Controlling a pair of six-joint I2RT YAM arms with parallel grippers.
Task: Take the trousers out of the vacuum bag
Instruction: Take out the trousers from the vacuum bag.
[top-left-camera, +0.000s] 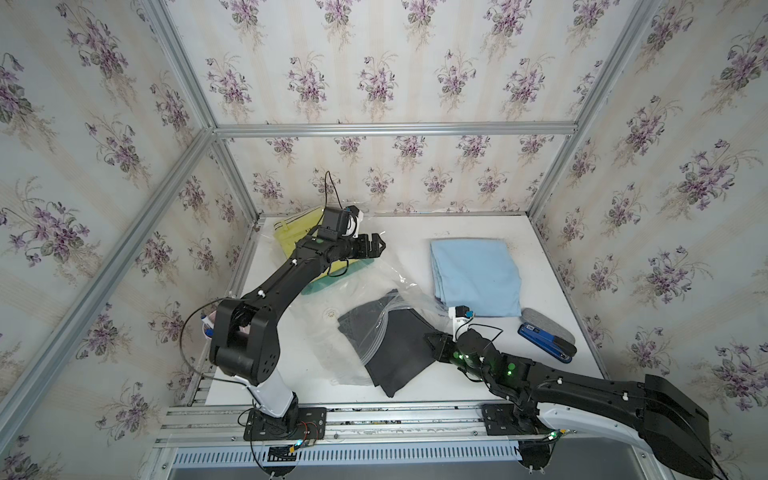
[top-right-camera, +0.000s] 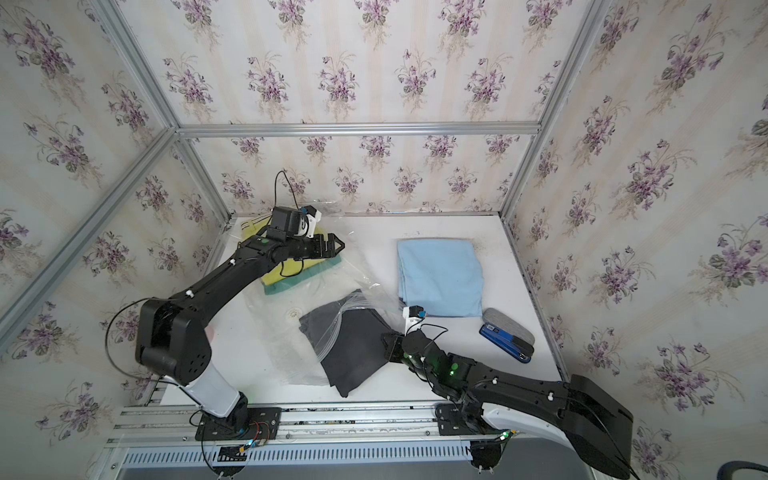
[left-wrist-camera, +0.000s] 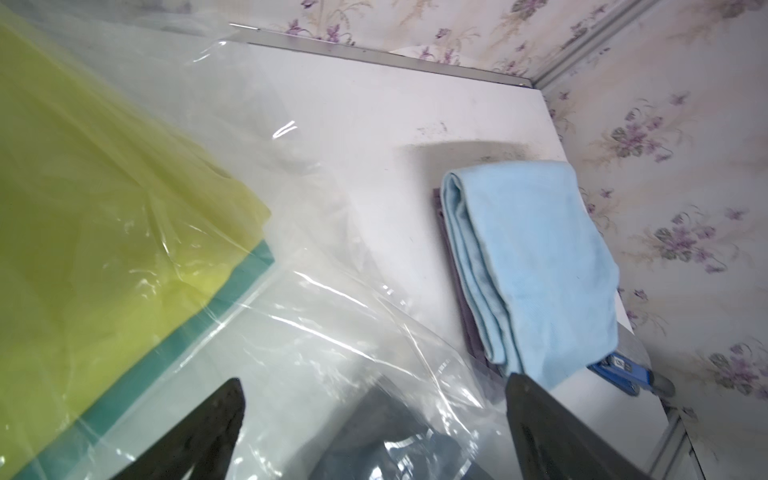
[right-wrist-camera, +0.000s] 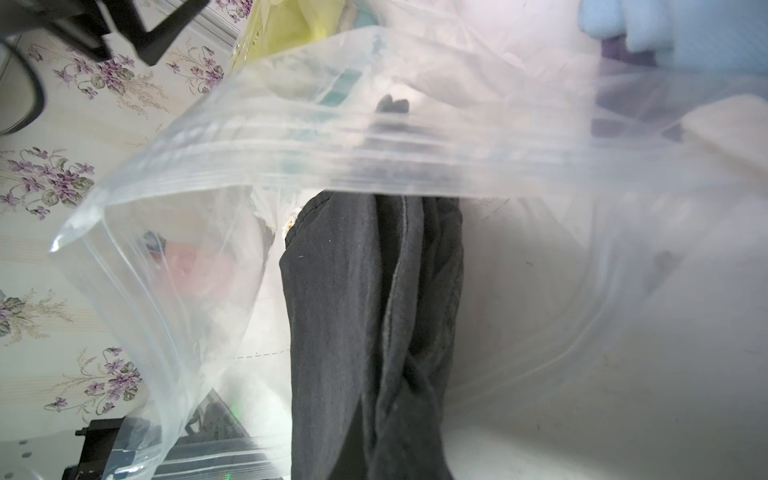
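Note:
The see-through vacuum bag (top-left-camera: 324, 349) (top-right-camera: 282, 332) lies crinkled over the table's left and middle. Black trousers (top-left-camera: 399, 349) (top-right-camera: 353, 345) (right-wrist-camera: 365, 311) stick halfway out of its zip mouth (right-wrist-camera: 374, 137). My right gripper (top-left-camera: 432, 338) (top-right-camera: 388, 338) is shut on their right edge. Yellow-green trousers (top-left-camera: 291, 237) (left-wrist-camera: 104, 208) lie on teal green ones (top-left-camera: 328, 282) (left-wrist-camera: 232, 291) inside the bag at the back left. My left gripper (top-left-camera: 380, 245) (top-right-camera: 338, 245) (left-wrist-camera: 374, 378) hangs open above the plastic, holding nothing. Light blue trousers (top-left-camera: 478, 274) (left-wrist-camera: 540, 270) rest on purple ones (left-wrist-camera: 465, 307) outside the bag, back right.
A blue tool (top-left-camera: 546, 336) lies on a grey pad (top-left-camera: 552, 324) near the table's right edge. Aluminium frame rails and flowered walls close in the back and both sides. Something pink (top-left-camera: 208, 328) shows behind the left arm's elbow.

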